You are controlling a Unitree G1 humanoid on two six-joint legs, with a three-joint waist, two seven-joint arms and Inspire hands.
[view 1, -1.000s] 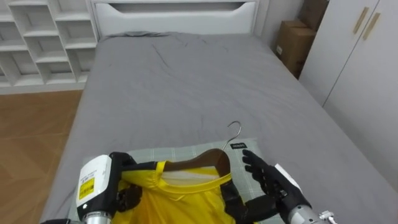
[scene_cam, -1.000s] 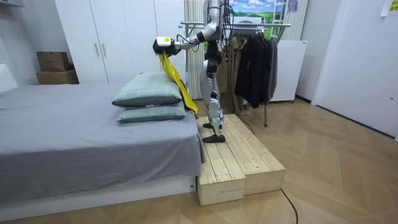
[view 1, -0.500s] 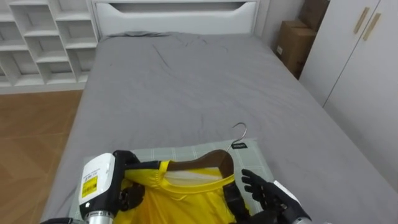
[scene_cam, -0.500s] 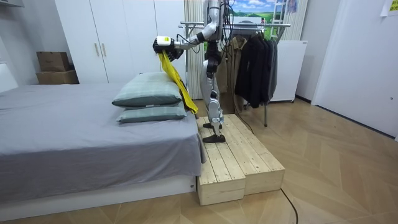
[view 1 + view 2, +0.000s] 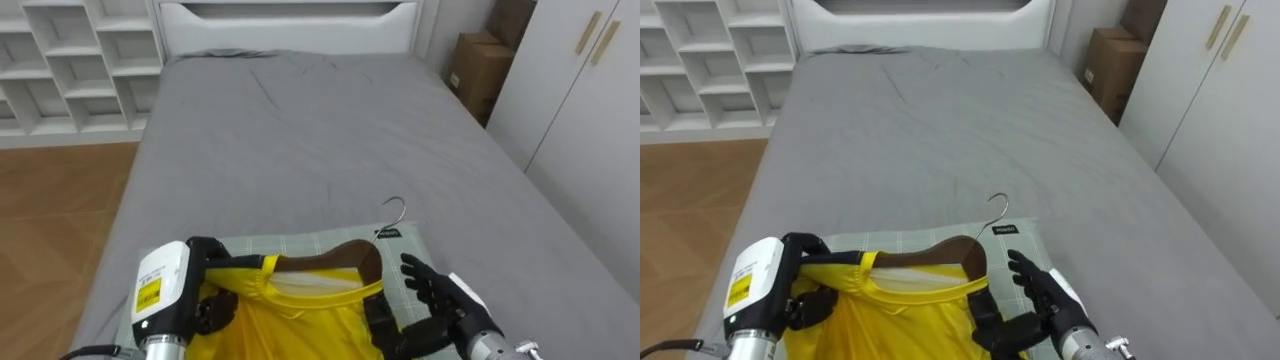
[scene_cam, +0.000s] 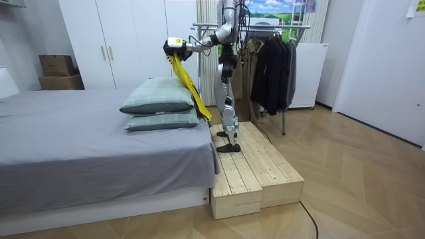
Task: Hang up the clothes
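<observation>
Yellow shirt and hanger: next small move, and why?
Probably turn toward the clothes rack: the yellow shirt already sits on the hanger, the left hand grips one end, the right hand is open beside the other, and the rack stands behind the robot.

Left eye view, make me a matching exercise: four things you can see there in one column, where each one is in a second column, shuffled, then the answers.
Things:
1 yellow shirt
2 checked pillow
3 cardboard box
4 white shelves

Places:
A upper right, beside the wardrobe doors
B on the wooden hanger
C upper left, beside the headboard
D at the near end of the grey bed

Pairs: 1-B, 2-D, 3-A, 4-C.
</observation>
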